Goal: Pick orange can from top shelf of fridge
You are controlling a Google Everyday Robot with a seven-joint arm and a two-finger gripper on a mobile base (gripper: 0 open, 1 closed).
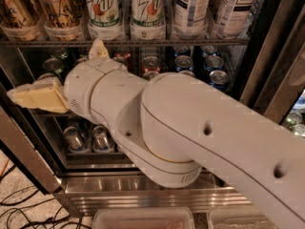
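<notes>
Camera view has the gripper (53,73) spread apart and empty at left below the top shelf (190,42), orange can (56,4) not yet grasped

On the top shelf (200,41) of the fridge (143,194), two orange cans (57,6) stand at the left end, 7UP bottles (125,8) mid-shelf, and tea bottles (214,6) to their right. Under the top shelf, smaller cans (214,63) sit behind the arm (214,137). The gripper (37,95) is below the shelf's left end.
</notes>
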